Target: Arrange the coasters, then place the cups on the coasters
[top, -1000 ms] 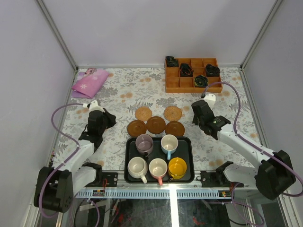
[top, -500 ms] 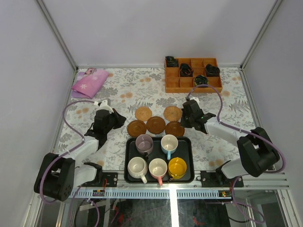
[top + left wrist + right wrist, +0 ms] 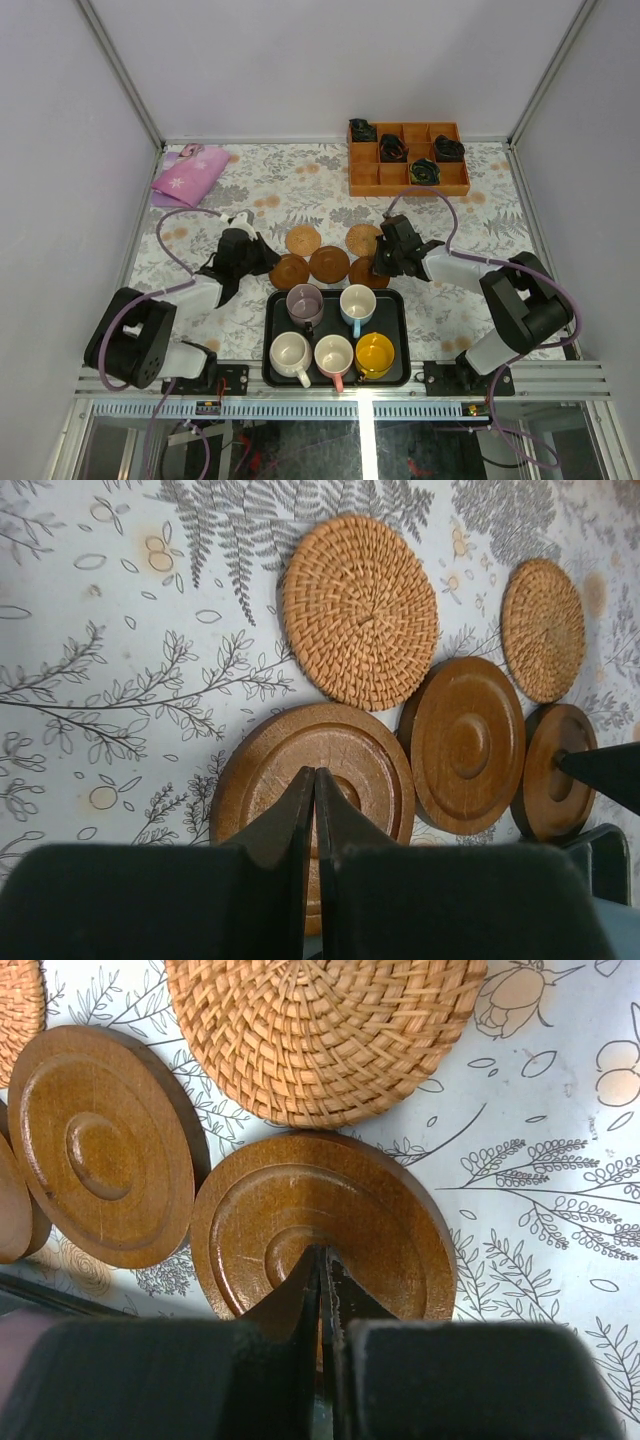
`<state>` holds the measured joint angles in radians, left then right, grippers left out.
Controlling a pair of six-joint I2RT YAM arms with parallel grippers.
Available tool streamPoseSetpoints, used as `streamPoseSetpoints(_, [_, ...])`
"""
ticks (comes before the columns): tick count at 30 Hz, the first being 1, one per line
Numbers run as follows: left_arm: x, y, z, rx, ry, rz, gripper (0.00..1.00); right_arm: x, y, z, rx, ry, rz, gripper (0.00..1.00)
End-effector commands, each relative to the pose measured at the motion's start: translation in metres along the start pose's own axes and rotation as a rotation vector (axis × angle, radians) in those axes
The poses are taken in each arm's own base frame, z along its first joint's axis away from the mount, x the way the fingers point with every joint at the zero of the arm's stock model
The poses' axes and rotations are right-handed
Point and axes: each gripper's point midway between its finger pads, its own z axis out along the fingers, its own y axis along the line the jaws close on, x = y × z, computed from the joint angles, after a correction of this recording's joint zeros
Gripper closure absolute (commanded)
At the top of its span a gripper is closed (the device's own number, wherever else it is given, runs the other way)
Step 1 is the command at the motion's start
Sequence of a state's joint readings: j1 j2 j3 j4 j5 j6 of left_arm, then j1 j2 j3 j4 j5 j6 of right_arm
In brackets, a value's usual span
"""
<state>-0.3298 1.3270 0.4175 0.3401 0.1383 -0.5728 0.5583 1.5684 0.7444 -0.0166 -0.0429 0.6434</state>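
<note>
Wooden end coasters have been closed in on: left gripper over the left coaster, right gripper over the right coaster, both clenched empty; arranging is judged begun.

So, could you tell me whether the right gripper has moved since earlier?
Yes. The right gripper moved left and nearer the black tray, over the rightmost wooden coaster.

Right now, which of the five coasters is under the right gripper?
The rightmost dark wooden coaster in the near row of three. The right gripper, shut, points at its centre; the woven coasters lie farther back.
</note>
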Motion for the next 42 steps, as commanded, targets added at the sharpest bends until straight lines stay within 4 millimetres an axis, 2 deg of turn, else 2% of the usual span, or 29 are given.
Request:
streamPoseSetpoints(1, [-0.009,-0.02,0.011,0.071,-0.019,0.002,1.0,-0.005,-0.006,-0.001,0.05,-0.018,0.016,1.0])
streamPoseSetpoints(6, [0.003,-0.015,0.017,0.062,0.022,-0.02,1.0,-0.007,-0.03,-0.006,0.188,-0.027,0.017,1.0])
streamPoseSetpoints(12, [0.009,0.006,0.023,-0.053,0.043,-0.064,1.0,-0.014,-0.062,-0.017,0.387,-0.051,0.003,1.0])
streamPoseSetpoints(17, [-0.002,0.03,0.017,-0.214,-0.005,-0.084,1.0,-0.019,-0.085,-0.027,0.519,-0.059,0.014,1.0])
streamPoseSetpoints(25, [-0.022,0.062,-0.006,-0.406,-0.111,-0.137,1.0,-0.03,-0.122,-0.033,0.562,-0.048,0.127,1.0])
streamPoseSetpoints(31, [-0.046,0.08,-0.012,-0.472,-0.166,-0.191,1.0,-0.052,-0.132,-0.038,0.568,-0.082,0.164,1.0])
streamPoseSetpoints(35, [-0.06,0.078,-0.009,-0.449,-0.182,-0.215,1.0,-0.072,-0.125,-0.038,0.553,-0.107,0.159,1.0])
streamPoseSetpoints(42, [-0.069,0.034,-0.006,-0.217,-0.164,-0.152,1.0,-0.088,-0.114,-0.044,0.499,-0.156,0.133,1.0])
